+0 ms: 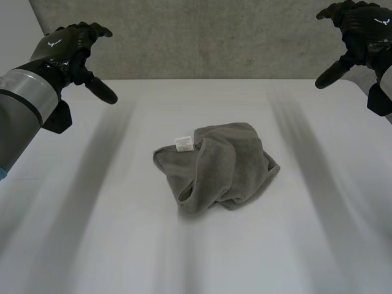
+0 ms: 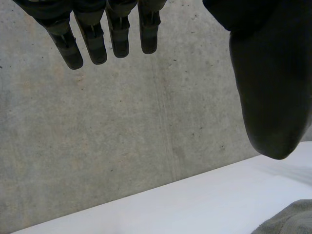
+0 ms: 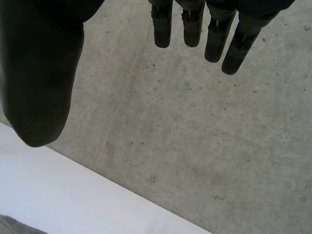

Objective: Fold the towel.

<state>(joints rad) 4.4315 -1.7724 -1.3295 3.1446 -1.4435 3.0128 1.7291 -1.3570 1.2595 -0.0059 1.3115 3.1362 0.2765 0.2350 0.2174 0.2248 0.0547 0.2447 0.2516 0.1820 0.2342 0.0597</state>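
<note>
The left hand (image 1: 67, 46) hangs in the air above the table's (image 1: 92, 245) far left corner, well apart from the cloth; its fingers (image 2: 92, 39) are straight and spread from the thumb, released and holding nothing. The grey towel (image 1: 226, 165) lies in a crumpled heap about the middle of the table, bunched over itself, with a small white label (image 1: 184, 143) showing on its far left side; neither hand touches it, so no fold has begun. It looks soft, light and limp, a thick terry that should grip well and not slide, but will sag and keep no shape when lifted; it probably needs spreading flat first. The hem by the label seems the surest place to pinch, with a second hold further along the same edge; where the corners lie I cannot tell, since they are buried in the folds. The right hand (image 1: 358, 27) hangs above the far right corner, fingers (image 3: 214, 34) likewise straight and empty.
</note>
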